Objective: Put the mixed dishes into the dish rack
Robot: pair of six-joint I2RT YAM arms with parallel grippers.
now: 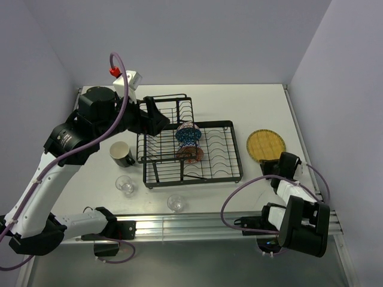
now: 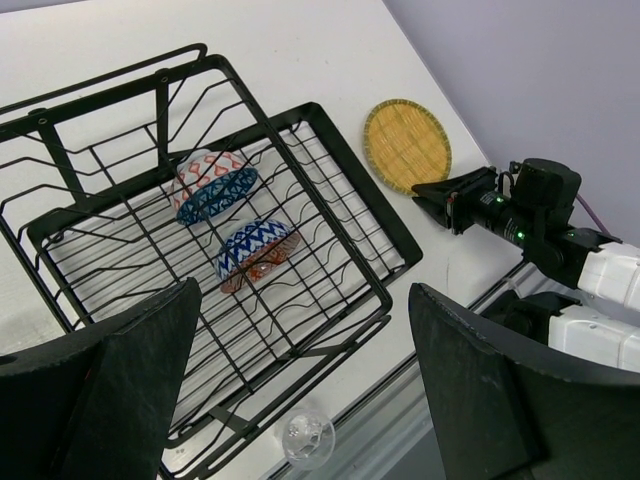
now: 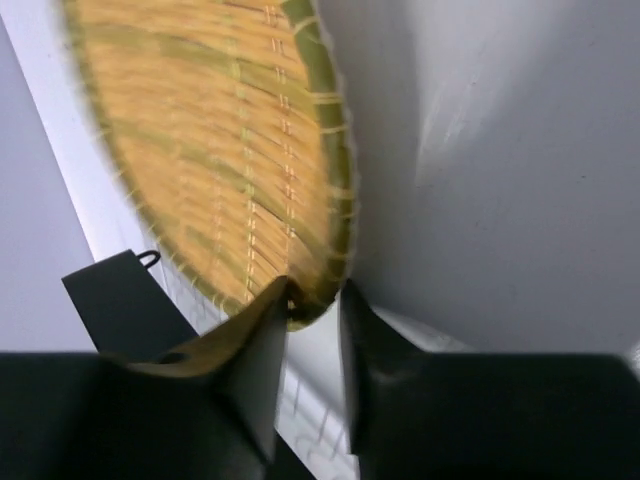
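Centre of the overhead view: large black wire dish rack (image 1: 238,156), smaller raised section at its upper left. On edge in the middle rows, small blue patterned bowl (image 1: 188,133) above orange-red patterned bowl (image 1: 191,154), touching or nearly so.

Right of the rack and apart from it, on the white table (image 1: 269,107): round yellow woven plate (image 1: 266,144). At its lower edge, right claw (image 3: 316,292) narrowed onto the rim, one finger on each face, pinching it. Lying flat or just tipped up, hard to tell, with the wrist view blurred.

Over the raised section, left claw (image 2: 300,295) spread wide, holding nothing, its arm crossing the rack's left end.

Just left of the rack, upright, black mug with cream inside (image 1: 121,154). Below the mug, small clear glass cup (image 1: 125,185). Second glass cup (image 1: 176,203) below the rack's lower edge, near the table's front.
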